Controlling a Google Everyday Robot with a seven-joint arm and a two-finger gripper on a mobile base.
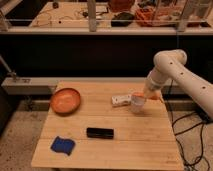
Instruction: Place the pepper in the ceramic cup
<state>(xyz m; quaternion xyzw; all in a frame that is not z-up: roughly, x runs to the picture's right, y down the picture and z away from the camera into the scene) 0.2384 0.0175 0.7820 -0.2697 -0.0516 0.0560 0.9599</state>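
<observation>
The white ceramic cup (137, 105) stands upright on the right half of the wooden table (130, 145). The orange pepper (155, 96) shows at the cup's rim on its right side, right under the end of my arm. My gripper (147, 93) is directly above the cup's right edge, at the pepper. How far the pepper reaches into the cup is hidden by the gripper and the rim.
A flat white box (119, 100) lies just left of the cup, touching or nearly touching it. A round orange bowl (65, 100) sits at the back left, a black bar (100, 132) in the middle, a blue cloth (62, 145) at the front left. Cables lie on the floor at the right.
</observation>
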